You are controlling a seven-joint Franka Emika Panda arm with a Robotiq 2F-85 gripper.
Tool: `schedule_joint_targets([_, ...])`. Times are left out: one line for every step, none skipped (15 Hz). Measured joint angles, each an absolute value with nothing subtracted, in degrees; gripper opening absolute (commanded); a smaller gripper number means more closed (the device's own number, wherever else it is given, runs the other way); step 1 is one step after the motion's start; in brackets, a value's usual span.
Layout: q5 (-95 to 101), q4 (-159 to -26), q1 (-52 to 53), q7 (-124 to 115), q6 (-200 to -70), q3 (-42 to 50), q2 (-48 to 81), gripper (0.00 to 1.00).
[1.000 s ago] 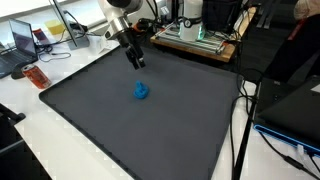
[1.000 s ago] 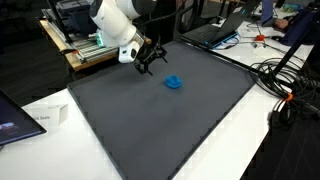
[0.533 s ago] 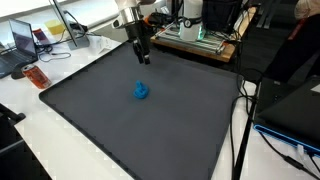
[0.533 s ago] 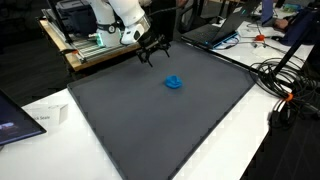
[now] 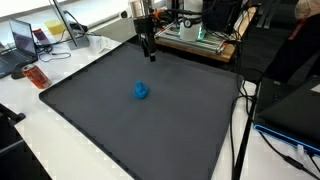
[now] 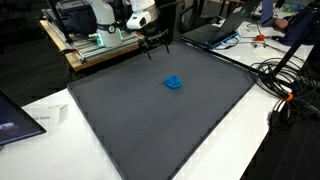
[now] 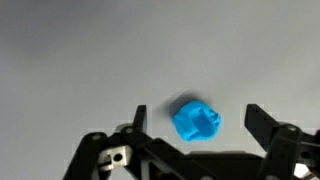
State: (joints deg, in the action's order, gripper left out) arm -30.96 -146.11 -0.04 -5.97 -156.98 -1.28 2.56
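One lumpy blue object sits unmoved mid-way across the matte dark-grey table [image 5: 90, 125]; the end effector [image 5: 149, 56], spread wide and empty, has pulled back toward the far edge.

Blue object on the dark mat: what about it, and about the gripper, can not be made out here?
Blue object: too small in both exterior views, blurred in the wrist view; shape unclear.
Its underside: hidden against the mat.
Gripper: small and dark against clutter in both exterior views; base cut off by the wrist view's bottom edge.
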Motion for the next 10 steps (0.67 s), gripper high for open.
schedule_joint_targets([-26.6,-146.4,0.0,-10.3,-156.9,-1.3,1.7,1.0])
schedule_joint_targets([-22.4,-146.6,0.0,-14.3,-156.4,-1.3,0.9,1.0])
schedule_joint_targets([-18.5,-146.6,0.1,-17.9,-155.6,-1.3,-0.1,1.0])
schedule_joint_targets([-14.8,-146.5,0.1,-21.2,-154.3,-1.3,-1.3,1.0])
schedule_joint_targets([-11.7,-146.4,0.1,-23.8,-152.6,-1.4,-2.5,1.0])
schedule_joint_targets([-9.1,-146.1,0.1,-25.9,-150.5,-1.6,-3.8,1.0])
schedule_joint_targets([-7.0,-145.6,0.1,-27.4,-148.2,-1.9,-5.2,1.0])
schedule_joint_targets([-5.5,-145.0,0.1,-28.1,-145.5,-2.3,-6.5,1.0])
schedule_joint_targets([-4.1,-144.2,0.1,-28.6,-142.7,-2.8,-7.8,1.0])
schedule_joint_targets([-2.9,-143.4,0.1,-29.0,-139.9,-3.4,-8.9,1.0])
